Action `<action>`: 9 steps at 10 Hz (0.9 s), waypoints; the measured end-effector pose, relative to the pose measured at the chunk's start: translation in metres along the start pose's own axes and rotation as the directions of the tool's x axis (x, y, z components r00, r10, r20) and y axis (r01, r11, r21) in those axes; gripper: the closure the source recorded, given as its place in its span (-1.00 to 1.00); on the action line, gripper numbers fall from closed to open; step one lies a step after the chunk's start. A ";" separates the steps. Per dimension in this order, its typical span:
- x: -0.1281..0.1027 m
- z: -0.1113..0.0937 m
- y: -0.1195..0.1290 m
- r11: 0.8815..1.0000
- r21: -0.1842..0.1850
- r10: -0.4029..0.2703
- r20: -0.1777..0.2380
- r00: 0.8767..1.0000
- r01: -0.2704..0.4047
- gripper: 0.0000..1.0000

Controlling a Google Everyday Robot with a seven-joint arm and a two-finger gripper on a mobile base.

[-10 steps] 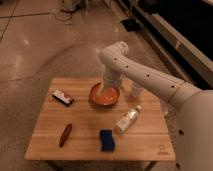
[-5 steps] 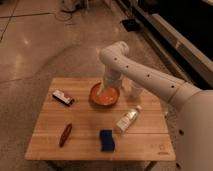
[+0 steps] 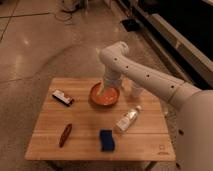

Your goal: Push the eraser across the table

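The eraser (image 3: pixel 63 97), a small oblong block with a white-and-red top and black base, lies near the far left edge of the light wooden table (image 3: pixel 85 125). My gripper (image 3: pixel 104 92) hangs from the white arm over the orange bowl (image 3: pixel 104 96) at the table's far middle, well to the right of the eraser.
A plastic bottle (image 3: pixel 127 119) lies on its side right of centre. A dark blue square block (image 3: pixel 106 139) sits near the front edge. A reddish-brown elongated object (image 3: pixel 65 134) lies at the front left. A white cup (image 3: pixel 136 91) stands behind the arm.
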State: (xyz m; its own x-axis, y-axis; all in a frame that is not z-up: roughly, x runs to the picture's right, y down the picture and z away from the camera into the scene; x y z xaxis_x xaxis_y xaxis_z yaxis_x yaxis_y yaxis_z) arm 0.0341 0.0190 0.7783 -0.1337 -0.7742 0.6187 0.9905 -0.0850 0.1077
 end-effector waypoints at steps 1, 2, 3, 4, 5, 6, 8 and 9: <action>0.000 0.000 0.000 1.000 0.000 0.000 0.000 1.000 0.000 -0.60; 0.000 0.000 0.000 1.000 0.000 0.000 0.000 1.000 0.000 -0.60; 0.000 0.000 0.000 1.000 0.000 0.000 0.000 1.000 0.000 -0.60; 0.000 0.000 0.000 1.000 0.000 0.000 0.000 1.000 0.000 -0.60; 0.000 0.000 0.000 1.000 0.000 0.000 0.000 1.000 0.000 -0.60; 0.000 0.000 0.000 1.000 0.000 0.000 0.000 1.000 0.000 -0.60; -0.001 0.000 -0.006 1.000 0.012 -0.022 0.005 1.000 0.022 -0.60; 0.001 -0.001 -0.022 0.997 0.033 -0.068 0.005 0.998 0.067 -0.60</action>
State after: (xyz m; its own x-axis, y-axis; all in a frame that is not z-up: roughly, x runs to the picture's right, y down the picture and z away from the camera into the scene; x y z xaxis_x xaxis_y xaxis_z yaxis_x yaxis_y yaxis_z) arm 0.0126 0.0198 0.7761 -0.2005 -0.7634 0.6140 0.9778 -0.1165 0.1744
